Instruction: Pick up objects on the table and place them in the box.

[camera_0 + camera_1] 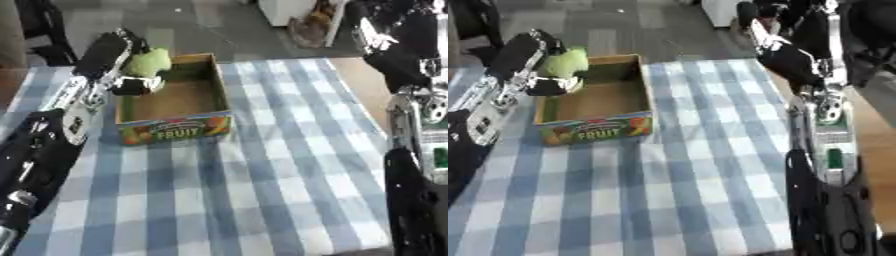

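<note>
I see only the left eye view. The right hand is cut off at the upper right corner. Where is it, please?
Observer: In the right eye view the right hand is raised over the table's far right corner.
Operator: Is it close to the box?
Observer: No. A wide strip of checked cloth lies between them.
Operator: So only the left hand works, with the green object?
Observer: Yes, its fingers hold it over the box's far left corner.

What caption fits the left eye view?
Left hand holds a green object over the fruit box on the checked tablecloth.
</note>
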Tool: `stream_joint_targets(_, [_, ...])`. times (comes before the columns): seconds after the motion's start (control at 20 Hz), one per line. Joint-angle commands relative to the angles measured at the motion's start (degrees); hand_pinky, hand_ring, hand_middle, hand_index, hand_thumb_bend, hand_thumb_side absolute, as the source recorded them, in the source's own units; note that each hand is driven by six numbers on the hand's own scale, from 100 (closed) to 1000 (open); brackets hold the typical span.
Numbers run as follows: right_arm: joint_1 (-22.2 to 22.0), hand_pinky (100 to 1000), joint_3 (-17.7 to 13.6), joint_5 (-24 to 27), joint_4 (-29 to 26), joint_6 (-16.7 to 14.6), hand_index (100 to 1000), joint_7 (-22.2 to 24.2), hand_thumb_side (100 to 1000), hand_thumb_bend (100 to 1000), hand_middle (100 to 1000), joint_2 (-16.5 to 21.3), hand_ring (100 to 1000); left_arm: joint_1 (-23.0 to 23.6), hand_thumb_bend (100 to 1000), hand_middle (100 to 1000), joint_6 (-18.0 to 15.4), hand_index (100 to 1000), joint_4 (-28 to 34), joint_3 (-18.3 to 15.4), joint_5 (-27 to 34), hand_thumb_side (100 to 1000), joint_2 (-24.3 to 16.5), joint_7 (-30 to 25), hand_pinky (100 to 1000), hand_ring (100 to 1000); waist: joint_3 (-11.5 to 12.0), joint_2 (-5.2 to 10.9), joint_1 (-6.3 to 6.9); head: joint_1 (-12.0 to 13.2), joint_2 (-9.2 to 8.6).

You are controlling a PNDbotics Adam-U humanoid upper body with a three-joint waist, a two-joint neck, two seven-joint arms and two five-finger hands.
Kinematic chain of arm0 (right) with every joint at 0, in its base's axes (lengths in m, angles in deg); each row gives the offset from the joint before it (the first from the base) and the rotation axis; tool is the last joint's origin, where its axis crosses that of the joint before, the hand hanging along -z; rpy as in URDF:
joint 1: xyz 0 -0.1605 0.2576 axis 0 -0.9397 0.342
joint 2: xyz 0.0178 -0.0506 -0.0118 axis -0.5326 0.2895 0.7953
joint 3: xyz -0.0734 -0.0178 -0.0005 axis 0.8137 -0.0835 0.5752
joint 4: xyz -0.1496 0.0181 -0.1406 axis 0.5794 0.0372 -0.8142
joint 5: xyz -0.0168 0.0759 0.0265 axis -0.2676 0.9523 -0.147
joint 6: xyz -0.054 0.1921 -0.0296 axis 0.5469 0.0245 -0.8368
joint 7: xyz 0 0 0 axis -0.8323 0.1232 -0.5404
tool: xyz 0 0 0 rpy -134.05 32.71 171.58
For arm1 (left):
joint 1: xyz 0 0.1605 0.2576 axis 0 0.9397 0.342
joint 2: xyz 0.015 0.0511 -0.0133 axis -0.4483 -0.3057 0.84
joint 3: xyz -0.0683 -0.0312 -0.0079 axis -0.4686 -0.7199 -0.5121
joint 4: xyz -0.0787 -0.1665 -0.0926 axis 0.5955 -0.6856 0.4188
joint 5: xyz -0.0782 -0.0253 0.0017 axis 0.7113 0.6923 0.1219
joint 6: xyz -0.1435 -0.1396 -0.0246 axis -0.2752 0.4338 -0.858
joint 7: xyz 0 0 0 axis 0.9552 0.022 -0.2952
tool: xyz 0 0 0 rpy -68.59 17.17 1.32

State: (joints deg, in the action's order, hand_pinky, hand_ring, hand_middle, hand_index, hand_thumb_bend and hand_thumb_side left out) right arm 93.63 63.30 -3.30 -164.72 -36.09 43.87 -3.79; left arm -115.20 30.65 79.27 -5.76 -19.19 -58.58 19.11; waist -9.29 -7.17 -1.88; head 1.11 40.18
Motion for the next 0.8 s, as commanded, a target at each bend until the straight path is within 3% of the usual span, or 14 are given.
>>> stream_joint_targets(0.05, [1.2, 563, 0.06, 0.3, -0.39, -0.12, 708, 0.18, 100, 416, 541, 0.43, 608, -0.72, 100, 385, 0.09, 600, -1.31, -0.29, -1.91, 139, -0.21, 0.88, 424, 376, -0.19, 0.66, -0.03, 0.14, -0.78])
stream_joint_targets(0.35, [1.21, 563, -0.01, 0.34, -0.33, -0.16, 708, 0.16, 100, 416, 540, 0.37, 608, -0.03, 143, 489, 0.24, 709, -3.1, -0.22, -6.33, 172, 0.65, -2.89, 498, 482, -0.23, 0.59, -0.17, 0.16, -1.33])
stream_joint_targets(0.45, [1.24, 563, -0.03, 0.32, -0.27, -0.17, 708, 0.16, 100, 416, 540, 0.39, 608, 0.16, 139, 557, 0.18, 764, -3.8, -0.07, -7.78, 199, 0.77, -5.46, 552, 546, -0.24, 0.57, -0.23, 0.09, -1.39])
stream_joint_targets(0.6, [1.23, 563, -0.1, 0.31, -0.19, -0.19, 708, 0.12, 100, 415, 540, 0.42, 608, 0.27, 219, 720, 0.26, 850, -4.36, -0.29, -8.97, 232, 0.71, -10.51, 668, 703, -0.24, 0.57, -0.29, 0.07, -1.46])
stream_joint_targets(0.65, [1.19, 563, -0.12, 0.32, -0.17, -0.19, 708, 0.11, 100, 416, 540, 0.44, 608, 0.29, 230, 765, 0.17, 872, -4.84, -0.32, -8.73, 314, 0.71, -13.35, 709, 752, -0.22, 0.57, -0.28, 0.07, -1.49])
stream_joint_targets(0.7, [1.16, 563, -0.12, 0.32, -0.15, -0.19, 708, 0.12, 100, 416, 540, 0.44, 609, 0.25, 238, 815, -0.13, 891, -5.03, -0.33, -8.26, 499, 0.63, -16.53, 763, 805, -0.18, 0.58, -0.27, 0.06, -1.54])
stream_joint_targets(0.8, [1.12, 563, -0.14, 0.33, -0.14, -0.19, 708, 0.14, 100, 416, 539, 0.44, 609, 0.2, 256, 864, -0.71, 906, -4.52, -0.43, -7.08, 630, 0.25, -22.46, 808, 850, -0.09, 0.6, -0.27, -0.01, -1.6])
